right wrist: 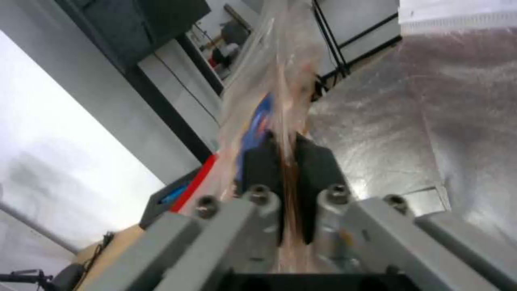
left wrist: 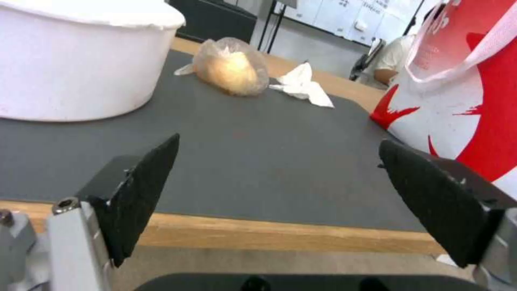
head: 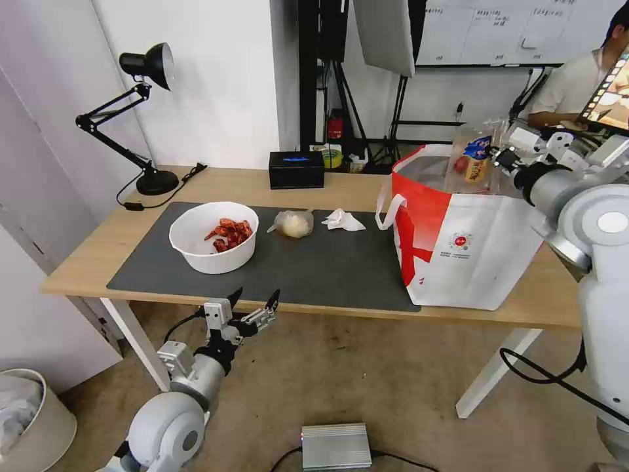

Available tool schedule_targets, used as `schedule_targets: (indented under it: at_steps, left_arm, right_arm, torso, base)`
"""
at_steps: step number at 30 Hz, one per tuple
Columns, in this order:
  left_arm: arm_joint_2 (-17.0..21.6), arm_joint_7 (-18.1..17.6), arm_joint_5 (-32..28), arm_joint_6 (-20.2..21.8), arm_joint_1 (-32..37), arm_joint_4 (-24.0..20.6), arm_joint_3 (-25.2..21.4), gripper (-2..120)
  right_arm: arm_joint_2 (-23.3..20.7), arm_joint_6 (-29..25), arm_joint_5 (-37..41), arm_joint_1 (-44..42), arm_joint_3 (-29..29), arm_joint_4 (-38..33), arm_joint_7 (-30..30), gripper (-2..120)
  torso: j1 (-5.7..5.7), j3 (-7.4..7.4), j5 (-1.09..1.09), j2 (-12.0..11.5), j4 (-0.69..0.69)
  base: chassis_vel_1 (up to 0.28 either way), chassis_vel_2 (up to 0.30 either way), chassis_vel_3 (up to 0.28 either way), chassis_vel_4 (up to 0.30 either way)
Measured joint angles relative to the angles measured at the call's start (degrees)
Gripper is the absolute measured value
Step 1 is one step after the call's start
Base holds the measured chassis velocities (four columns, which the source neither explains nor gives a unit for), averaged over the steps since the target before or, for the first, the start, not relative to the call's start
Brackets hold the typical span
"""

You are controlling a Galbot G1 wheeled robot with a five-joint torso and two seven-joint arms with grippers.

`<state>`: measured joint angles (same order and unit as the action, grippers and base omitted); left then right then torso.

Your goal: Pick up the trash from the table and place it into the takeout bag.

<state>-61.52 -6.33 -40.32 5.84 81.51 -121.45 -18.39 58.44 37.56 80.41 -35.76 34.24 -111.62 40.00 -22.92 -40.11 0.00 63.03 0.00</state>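
Three pieces of trash lie on my table (head: 98, 252), all on the dark grey mat (head: 314, 269). Starting from the left, the white round bowl (head: 213, 239) holds red crayfish shells (head: 229, 234). Beside it sits the small clear bag (head: 293, 223) with a whitish lump inside, then the crumpled white tissue (head: 342, 220) just past that. My left gripper (head: 254, 301) hangs a little above table height at the near table edge, in front of the gap between bowl and clear bag, fingers spread wide apart and touching nothing; its wrist camera looks across the mat at the bowl wall, the clear bag and the tissue. Behind the mat, a black tissue box (head: 296, 169) stands at the far edge. Further right, the takeout bag (head: 468, 252) stands upright on the table's right end, mouth open and foil lining showing. My right gripper (head: 499, 157) is above that open mouth, pinched tight on the clear plastic packaging bag with a blue label, which hangs upright over the foil interior.
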Motion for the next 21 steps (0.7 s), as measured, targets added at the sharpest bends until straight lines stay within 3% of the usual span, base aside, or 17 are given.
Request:
schedule_targets:
  at_steps: [5, 8, 21]
  left_arm:
    - [0.0, -0.1, 0.0, 0.0, 0.7, -0.8, -0.6, 100]
    - [0.2, -0.1, 0.0, 0.0, 1.4, -1.4, -1.2, 100]
    - [0.3, -0.2, -0.4, 0.2, 1.4, -2.3, -2.3, 100]
  right_arm:
    - [0.0, 0.0, 0.2, 0.4, 0.1, -0.2, 0.0, 22]
    - [0.0, 0.0, 0.3, 0.2, 0.1, -0.5, 0.1, 39]
    - [0.1, -0.2, 0.4, -0.1, 0.1, -1.6, -1.8, 86]
  torso:
    - [0.00, 0.00, 0.00, 0.0, 0.00]
    - [0.00, 0.00, 0.00, 0.0, 0.00]
    - [0.00, 0.00, 0.01, 0.0, 0.00]
  base:
    - [0.000, 0.000, 0.000, 0.000]
    - [0.000, 0.000, 0.000, 0.000]
    - [0.000, 0.000, 0.000, 0.000]
